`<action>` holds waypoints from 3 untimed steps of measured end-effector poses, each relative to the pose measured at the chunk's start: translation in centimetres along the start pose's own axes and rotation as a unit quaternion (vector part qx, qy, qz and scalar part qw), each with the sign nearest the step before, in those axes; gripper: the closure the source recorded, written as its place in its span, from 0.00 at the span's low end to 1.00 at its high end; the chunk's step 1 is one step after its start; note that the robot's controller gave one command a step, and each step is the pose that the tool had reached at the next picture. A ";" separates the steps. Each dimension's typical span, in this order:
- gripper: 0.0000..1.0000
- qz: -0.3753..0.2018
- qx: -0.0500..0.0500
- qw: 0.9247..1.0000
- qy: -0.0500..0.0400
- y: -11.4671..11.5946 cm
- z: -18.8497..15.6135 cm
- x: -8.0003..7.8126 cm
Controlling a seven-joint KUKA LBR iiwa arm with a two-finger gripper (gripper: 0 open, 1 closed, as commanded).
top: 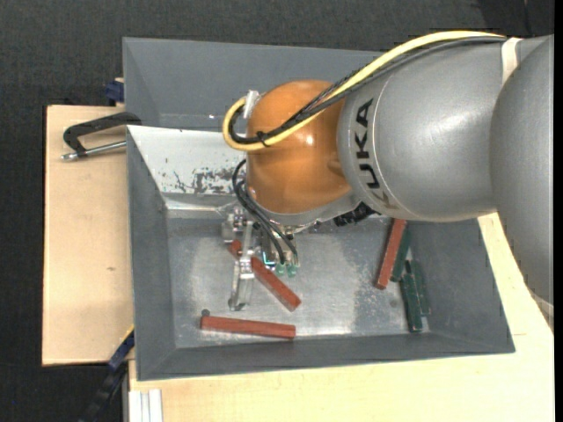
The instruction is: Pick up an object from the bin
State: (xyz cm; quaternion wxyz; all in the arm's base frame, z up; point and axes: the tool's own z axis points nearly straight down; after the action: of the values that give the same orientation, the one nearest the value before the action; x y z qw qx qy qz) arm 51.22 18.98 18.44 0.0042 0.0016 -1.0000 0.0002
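Note:
My gripper (239, 295) reaches down from under the orange wrist cover to the bin floor, left of centre. A short red-brown stick (280, 292) lies slanted right beside it, its upper end running in under the gripper's body. Whether the stick is gripped I cannot tell. A small green piece (286, 270) shows just above that stick. A longer red-brown stick (249, 327) lies flat along the bin's front wall, just below the gripper and apart from it.
At the right side of the bin a red-brown stick (390, 253) and a dark green stick (413, 294) lie side by side, nearly upright in the view. The arm and its cover hide the bin's middle and back right.

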 end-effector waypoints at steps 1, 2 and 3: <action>0.00 0.001 -0.001 1.000 -0.004 -0.1 -0.5 -0.2; 0.00 -0.037 -0.002 0.999 -0.007 -3.3 2.7 -1.2; 0.00 -0.056 0.000 0.998 -0.007 -5.0 8.4 -1.6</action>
State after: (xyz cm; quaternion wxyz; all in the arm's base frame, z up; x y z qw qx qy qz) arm 52.76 13.94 10.03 -0.0027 0.0579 -0.9983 0.0001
